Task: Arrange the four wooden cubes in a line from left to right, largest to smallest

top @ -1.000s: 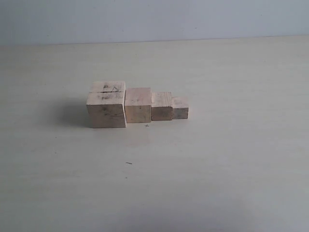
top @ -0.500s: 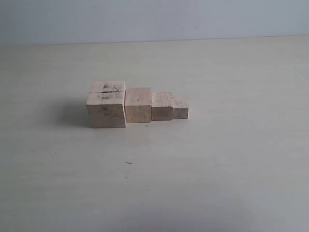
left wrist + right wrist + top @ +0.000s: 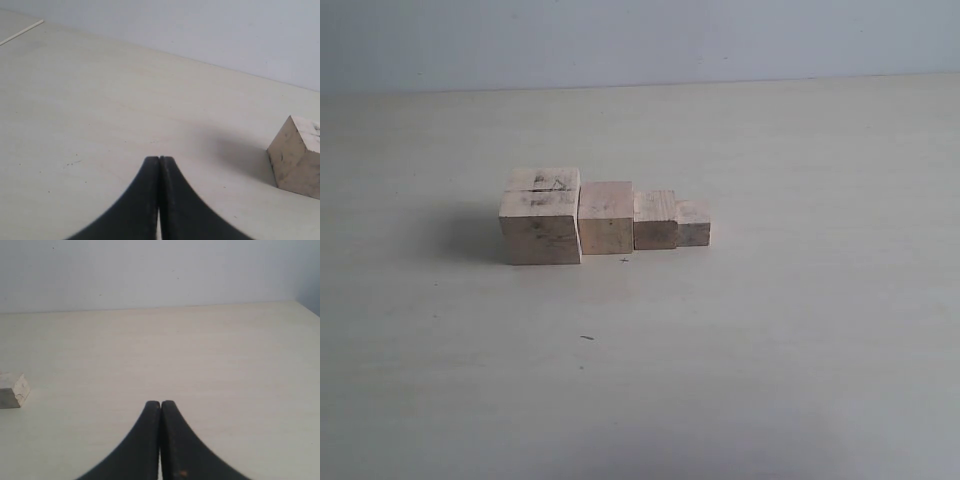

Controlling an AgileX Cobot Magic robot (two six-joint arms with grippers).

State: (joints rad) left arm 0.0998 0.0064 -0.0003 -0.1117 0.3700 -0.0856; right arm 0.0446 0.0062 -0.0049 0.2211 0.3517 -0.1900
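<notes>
While I look down the left wrist camera, the left gripper (image 3: 159, 161) has its two black fingers pressed flat together, with nothing pinched between them and only pale table (image 3: 770, 350) beyond the tips; off to one side of that view sits the corner of the largest cube (image 3: 297, 160), well apart from the fingers and throwing a soft shadow. On the right wrist camera I see the right gripper (image 3: 160, 405) closed the same way, tip against tip, holding nothing, and the smallest cube (image 3: 12, 390) is cut off at the picture's edge, far from the tips. From the exterior camera, the near part of the table carries a small dark fleck (image 3: 587, 338), and farther back a tiny cross mark (image 3: 624, 260) lies just in front of the row. Behind it the four wooden cubes stand in one line near the middle of the table, stepping down in size from left to right: the largest at the left, with a groove and dark scribbles on top, then the second cube (image 3: 606, 220), the third cube (image 3: 655, 222), and the smallest at the right end, each against its neighbour with no gap I can make out. Past the table's far edge rises a plain pale wall (image 3: 640, 40).
</notes>
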